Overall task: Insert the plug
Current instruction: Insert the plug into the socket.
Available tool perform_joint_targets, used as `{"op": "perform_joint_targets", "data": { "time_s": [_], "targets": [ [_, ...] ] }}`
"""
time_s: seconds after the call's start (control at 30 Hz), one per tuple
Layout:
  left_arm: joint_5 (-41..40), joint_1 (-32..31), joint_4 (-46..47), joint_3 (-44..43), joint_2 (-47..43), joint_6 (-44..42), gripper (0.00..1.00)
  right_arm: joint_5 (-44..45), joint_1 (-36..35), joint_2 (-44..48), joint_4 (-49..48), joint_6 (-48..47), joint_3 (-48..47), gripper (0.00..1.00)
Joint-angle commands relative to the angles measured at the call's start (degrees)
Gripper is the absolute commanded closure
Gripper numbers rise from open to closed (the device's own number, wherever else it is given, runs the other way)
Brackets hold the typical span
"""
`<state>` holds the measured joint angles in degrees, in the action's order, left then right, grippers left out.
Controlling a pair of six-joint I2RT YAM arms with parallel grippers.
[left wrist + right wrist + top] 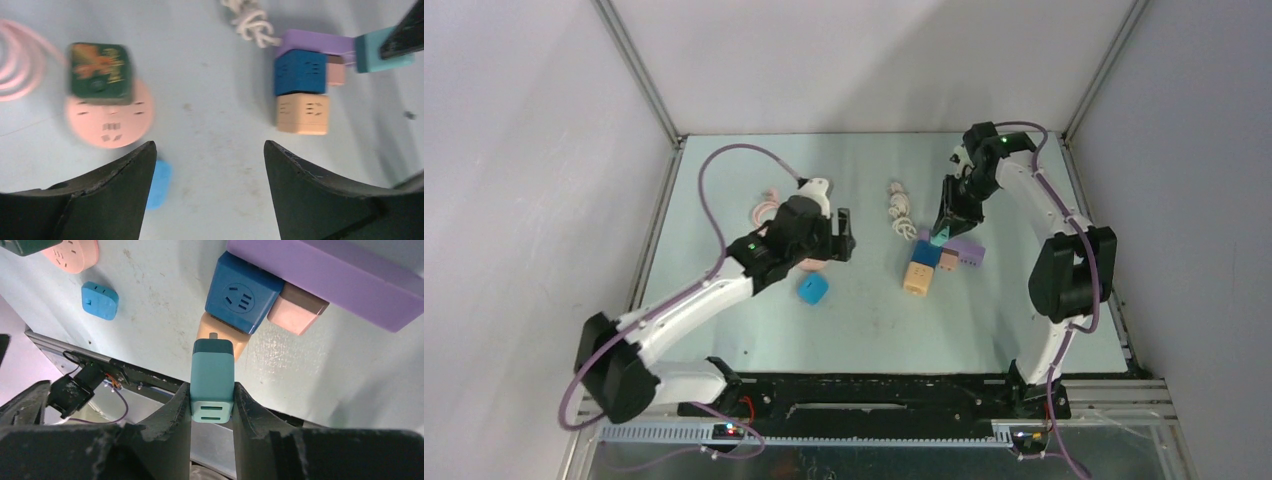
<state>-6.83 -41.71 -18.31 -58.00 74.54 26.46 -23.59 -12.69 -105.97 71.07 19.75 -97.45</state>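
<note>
My right gripper [212, 400] is shut on a teal plug [212, 380], holding it near its rear end. The plug's front end points at a tan socket cube [242, 344] that sits beside a dark blue socket cube [242, 300]. From above, the teal plug [938, 238] hangs just over that cluster, beside a purple power strip [965, 250]. My left gripper [210, 150] is open and empty above bare table. A pink round socket [110, 122] with a dark green block [100, 72] on it lies ahead to its left.
A light blue cube [813, 289] lies below my left gripper. A knotted white cord [900, 210] and a coiled pink cord [766, 208] lie toward the back. A small pink plug [295, 315] sits in the purple strip. Grey walls enclose the table.
</note>
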Motion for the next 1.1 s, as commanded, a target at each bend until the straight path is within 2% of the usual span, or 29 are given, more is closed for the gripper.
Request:
{"op": "perform_joint_targets", "data": {
  "time_s": [0.0,0.33,1.07],
  "targets": [
    [-13.81,0.12,-6.17,4.63,-7.52,-7.75,0.17,1.68,-1.32,0.58,1.39,5.01,0.68,1.00],
    [-16.75,0.11,-8.04,8.89,-18.21,-14.50,0.14,3.73,-2.29,0.66,-2.91,10.52,6.71,1.00],
    [-12.78,0.12,-9.63,11.04,-21.43,-19.83,0.12,10.41,-1.76,-7.24,-3.06,11.48,0.76,1.00]
  ]
}}
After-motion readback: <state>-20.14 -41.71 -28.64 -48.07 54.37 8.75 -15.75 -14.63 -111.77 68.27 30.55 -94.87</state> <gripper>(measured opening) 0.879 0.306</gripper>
